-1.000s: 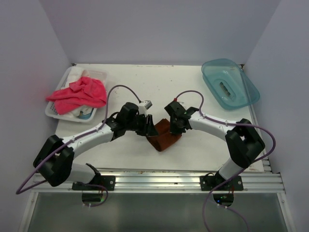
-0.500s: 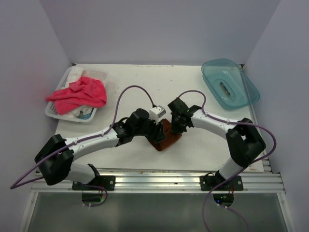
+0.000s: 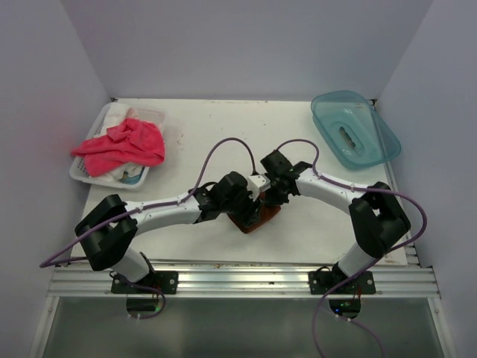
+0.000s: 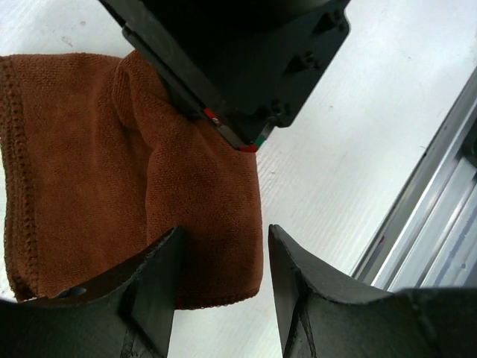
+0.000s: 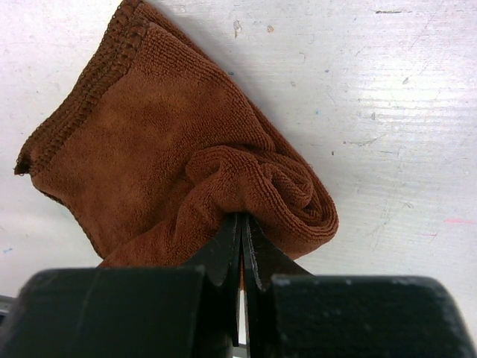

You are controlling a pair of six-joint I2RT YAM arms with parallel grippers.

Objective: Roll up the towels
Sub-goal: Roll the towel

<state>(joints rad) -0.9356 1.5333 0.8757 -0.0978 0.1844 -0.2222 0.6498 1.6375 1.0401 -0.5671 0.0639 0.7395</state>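
1. Front-centre bench [image 3: 298, 231]: left pincer [image 4: 225, 235] and right pincer [image 5: 242, 220] sit nose to nose over brown towel [image 5: 149, 134]; no pass between.
2. Rear-centre open, between white basket [image 3: 82, 173] and teal tub [image 3: 332, 138].
3. Walls [image 3: 246, 45] box in three sides.

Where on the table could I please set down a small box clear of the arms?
The widest bare stretch is the back middle of the table, between the white basket holding the pink-red towel and the teal tub. The front middle is crowded: the left gripper and the right gripper meet over the rust-brown towel.
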